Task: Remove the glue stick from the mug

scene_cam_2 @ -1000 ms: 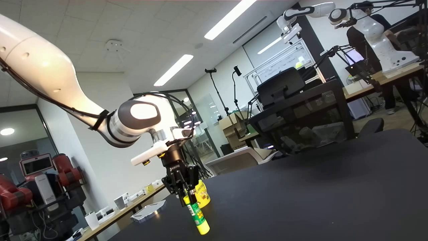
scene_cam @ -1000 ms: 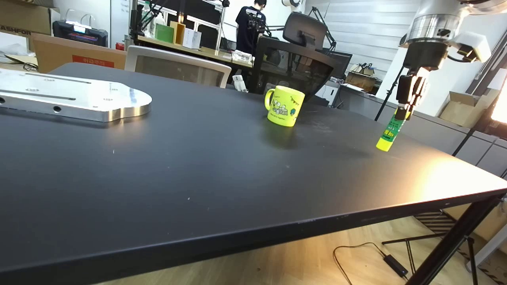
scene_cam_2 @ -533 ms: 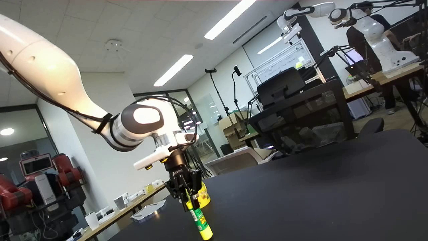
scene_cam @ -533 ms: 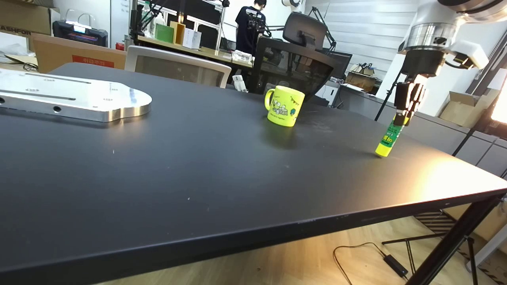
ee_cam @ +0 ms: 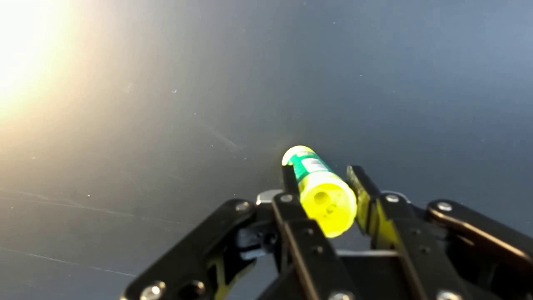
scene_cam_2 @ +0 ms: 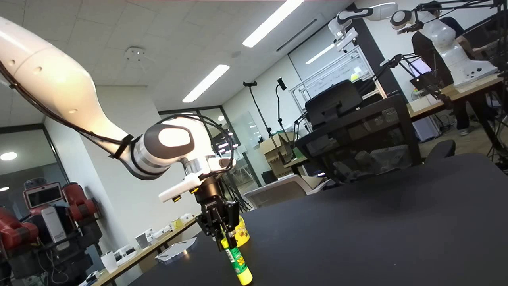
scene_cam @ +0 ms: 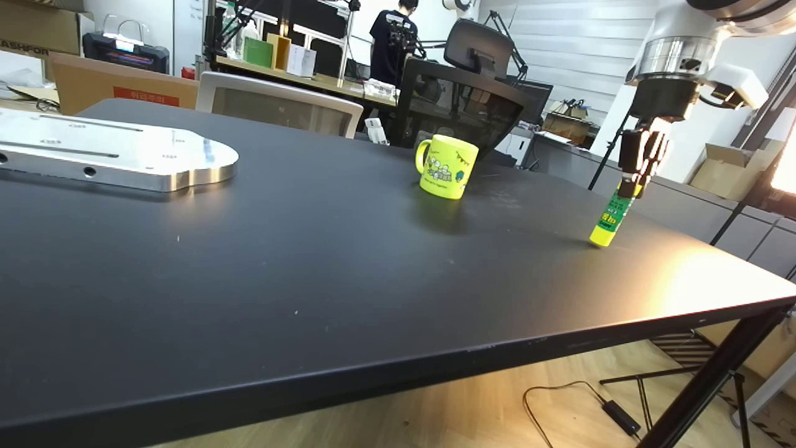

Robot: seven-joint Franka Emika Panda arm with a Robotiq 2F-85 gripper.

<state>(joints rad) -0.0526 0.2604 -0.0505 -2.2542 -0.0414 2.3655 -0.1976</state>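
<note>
Black two-finger Robotiq gripper (ee_cam: 321, 173) has its fingers (ee_cam: 292, 210) set narrow, pinching the upper part of a slim yellow plastic glue stick (scene_cam: 612, 214) with a green label, so yeah, it's holding that thing.

Underneath is a big flat matte black table (scene_cam: 311, 261), and the glue stick is over one end of it. Rounded white robot arm (scene_cam_2: 51, 67) reaches over the tabletop with the gripper hanging off it. Past the table's edge there's a dark mesh-backed office chair (scene_cam_2: 359, 139), and beside that a smaller pale-framed chair (scene_cam: 283, 102).

On the table itself, a thick silver metal plate (scene_cam: 112, 146) with a wavy end lies flat, well apart from the gripper. Then there's a small bright yellow-green mug (scene_cam: 446, 168) with cartoon prints, standing upright and also well apart from the glue stick, which is outside it. In an exterior view the gripper is right in front of the mug (scene_cam_2: 242, 233) and hides a good chunk of it.

As for the glue stick, its long axis is on a slant, roughly in line with the fingers but leaning a bit more than they do. Free end points down at the table, and honestly I can't tell if it's touching or just above. Other end, round and yellow with a small hole, is turned up in the wrist view, and one finger covers part of the stick's side there.
</note>
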